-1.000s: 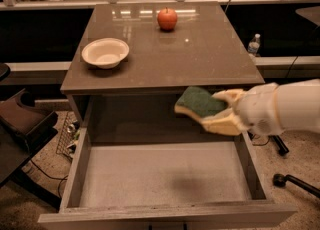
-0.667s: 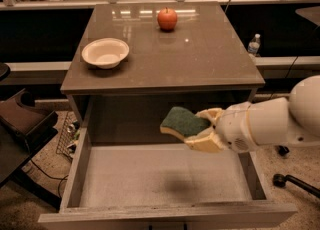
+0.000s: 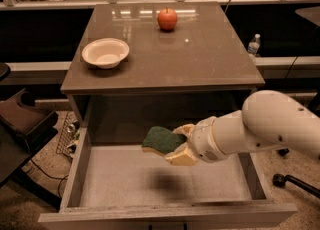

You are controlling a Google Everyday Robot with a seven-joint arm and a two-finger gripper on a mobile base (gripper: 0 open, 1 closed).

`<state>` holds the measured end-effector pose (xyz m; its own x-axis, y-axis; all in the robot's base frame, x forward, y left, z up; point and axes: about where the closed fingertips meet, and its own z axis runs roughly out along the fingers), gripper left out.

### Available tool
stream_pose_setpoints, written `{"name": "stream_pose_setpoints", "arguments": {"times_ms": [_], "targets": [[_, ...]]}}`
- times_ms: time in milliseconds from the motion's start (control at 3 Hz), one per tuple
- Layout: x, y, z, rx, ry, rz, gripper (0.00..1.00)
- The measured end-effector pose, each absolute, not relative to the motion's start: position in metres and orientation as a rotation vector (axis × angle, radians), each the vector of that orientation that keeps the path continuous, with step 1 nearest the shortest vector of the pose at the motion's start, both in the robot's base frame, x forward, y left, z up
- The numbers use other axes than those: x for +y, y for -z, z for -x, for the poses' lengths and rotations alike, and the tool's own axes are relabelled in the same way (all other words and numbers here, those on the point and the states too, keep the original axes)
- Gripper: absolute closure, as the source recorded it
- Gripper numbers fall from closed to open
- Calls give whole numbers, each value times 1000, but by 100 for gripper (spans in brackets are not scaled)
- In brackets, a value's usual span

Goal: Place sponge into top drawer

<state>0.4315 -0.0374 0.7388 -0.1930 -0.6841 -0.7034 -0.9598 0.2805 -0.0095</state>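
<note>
Camera view: gripper (image 3: 176,147) clenched on sponge (image 3: 160,139), hovering over open top drawer (image 3: 120,181) below bench (image 3: 200,54) front edge; lower toward drawer middle, release low, clear of walls

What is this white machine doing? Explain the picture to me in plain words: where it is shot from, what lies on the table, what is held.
The white tube coming in from the right is a robot's single arm. At its end sits the gripper, a two-finger clamp with yellowish fingers, hanging above the open top drawer. It is shut on the sponge, green side up, which is in the air, not yet laid on the drawer's pale bottom. The one camera looks down on the table from the drawer side; where it is mounted cannot be told. On the table stand a white bowl at the left and a red apple near the back.
</note>
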Motion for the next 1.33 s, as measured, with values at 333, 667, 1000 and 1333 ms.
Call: {"name": "stream_pose_setpoints", "arguments": {"times_ms": [333, 667, 1000, 1333], "targets": [[-24, -701, -446, 1978, -667, 1462, 100], [-21, -696, -446, 1979, -684, 1464, 98], [-20, -696, -445, 1978, -684, 1466, 77], [-18, -696, -445, 1976, -685, 1470, 53]]}}
